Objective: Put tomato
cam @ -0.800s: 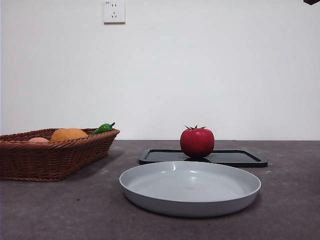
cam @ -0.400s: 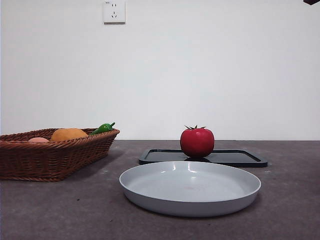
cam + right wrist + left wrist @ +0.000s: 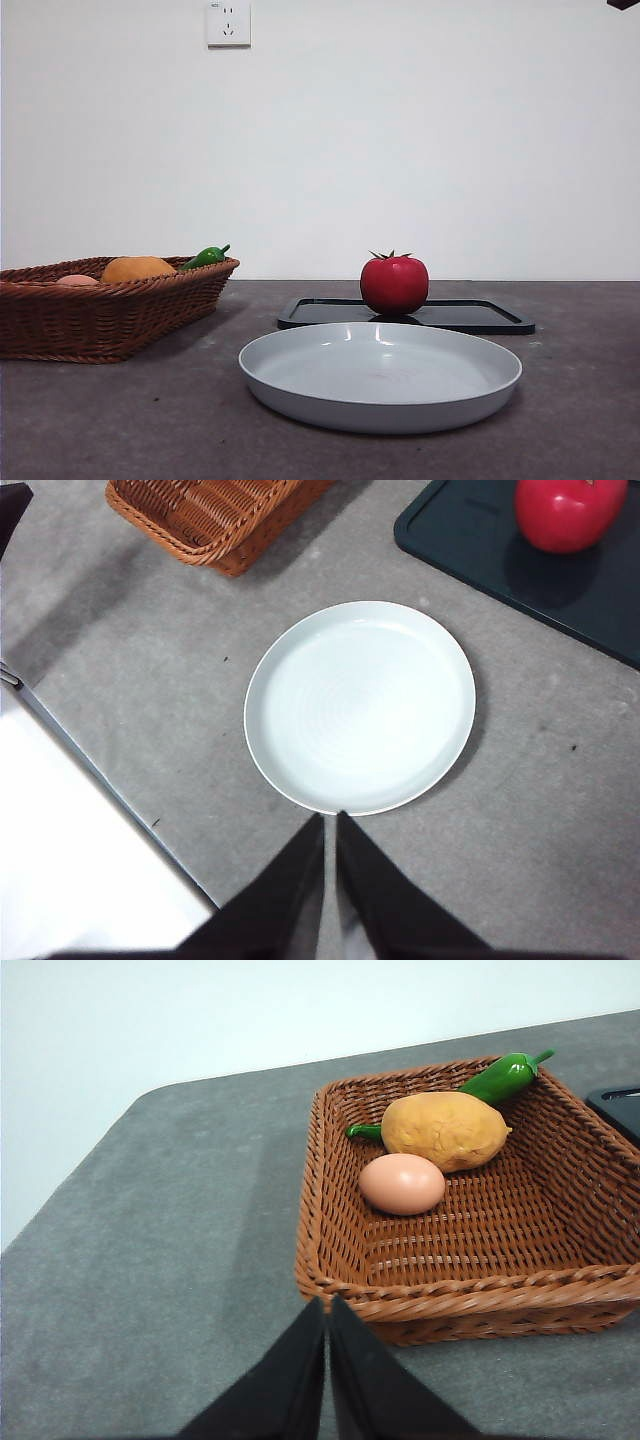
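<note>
The glossy red tomato [image 3: 394, 284] with its dark green stem stands on the black tray [image 3: 480, 316] at the back of the table; the right wrist view shows the tomato [image 3: 569, 512] there too. In front of the tray lies an empty grey plate [image 3: 380, 375], white-looking plate [image 3: 360, 706] from above. My right gripper [image 3: 330, 820] hangs shut above the table just beside the plate's rim, well away from the tomato. My left gripper [image 3: 326, 1305] is shut and empty, raised beside the wicker basket [image 3: 470, 1310]. Only a black arm tip [image 3: 624, 4] shows in the front view.
The wicker basket [image 3: 100, 310] on the left holds an orange-yellow potato-like item [image 3: 444, 1130], an egg [image 3: 402, 1183] and a green pepper [image 3: 505, 1078]. A wall socket [image 3: 228, 22] is behind. The table's edge [image 3: 110, 780] runs close to the plate.
</note>
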Tool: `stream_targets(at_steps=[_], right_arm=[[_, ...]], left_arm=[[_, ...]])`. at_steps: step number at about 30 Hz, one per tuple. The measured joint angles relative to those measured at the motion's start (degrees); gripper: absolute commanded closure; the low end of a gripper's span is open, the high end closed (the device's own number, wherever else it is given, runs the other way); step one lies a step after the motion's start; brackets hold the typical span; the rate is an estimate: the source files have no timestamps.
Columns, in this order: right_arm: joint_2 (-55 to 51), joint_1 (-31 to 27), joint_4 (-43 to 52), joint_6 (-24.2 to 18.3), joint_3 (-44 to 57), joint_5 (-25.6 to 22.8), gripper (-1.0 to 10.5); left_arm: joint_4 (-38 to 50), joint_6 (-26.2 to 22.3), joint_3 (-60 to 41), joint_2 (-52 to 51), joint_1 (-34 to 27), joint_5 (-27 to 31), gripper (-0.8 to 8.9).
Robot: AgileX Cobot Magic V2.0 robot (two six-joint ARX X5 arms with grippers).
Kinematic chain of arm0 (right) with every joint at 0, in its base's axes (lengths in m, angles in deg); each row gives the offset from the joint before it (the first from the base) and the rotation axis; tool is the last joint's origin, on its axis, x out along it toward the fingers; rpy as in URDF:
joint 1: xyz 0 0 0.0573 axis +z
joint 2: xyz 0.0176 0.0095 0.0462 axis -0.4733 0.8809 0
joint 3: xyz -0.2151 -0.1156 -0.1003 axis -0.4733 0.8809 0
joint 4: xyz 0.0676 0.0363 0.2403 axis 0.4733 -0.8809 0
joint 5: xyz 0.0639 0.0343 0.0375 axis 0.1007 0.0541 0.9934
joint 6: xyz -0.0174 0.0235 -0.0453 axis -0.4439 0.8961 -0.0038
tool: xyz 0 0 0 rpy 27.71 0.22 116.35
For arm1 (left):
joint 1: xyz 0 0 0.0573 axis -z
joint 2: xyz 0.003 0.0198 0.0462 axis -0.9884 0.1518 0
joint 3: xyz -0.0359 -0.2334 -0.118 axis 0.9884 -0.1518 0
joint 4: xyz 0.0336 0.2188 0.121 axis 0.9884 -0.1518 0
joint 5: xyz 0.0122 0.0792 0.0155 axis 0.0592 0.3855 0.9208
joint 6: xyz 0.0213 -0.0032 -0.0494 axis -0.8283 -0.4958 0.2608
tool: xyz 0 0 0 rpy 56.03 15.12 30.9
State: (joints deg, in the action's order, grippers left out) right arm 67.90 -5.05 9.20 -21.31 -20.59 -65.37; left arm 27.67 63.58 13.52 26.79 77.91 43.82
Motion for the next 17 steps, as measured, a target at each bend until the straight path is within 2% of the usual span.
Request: stream_targets(at_steps=[6,12,17], right_arm=[[-1.51,-3.08,2.69,-1.79,0.13,-0.44,9.4],[-9.64,-12.79,17.53,-1.99,5.20,-0.44,9.4],[-18.71,-20.46,30.45,-1.99,16.09,-2.47,9.4]], left_arm=[[0.00,0.00,0.00,0.00,0.00,0.00,8.06],[0.00,0.00,0.00,0.00,0.00,-0.02,8.06],[0.00,0.00,0.00,0.00,0.00,-0.02,8.06]])
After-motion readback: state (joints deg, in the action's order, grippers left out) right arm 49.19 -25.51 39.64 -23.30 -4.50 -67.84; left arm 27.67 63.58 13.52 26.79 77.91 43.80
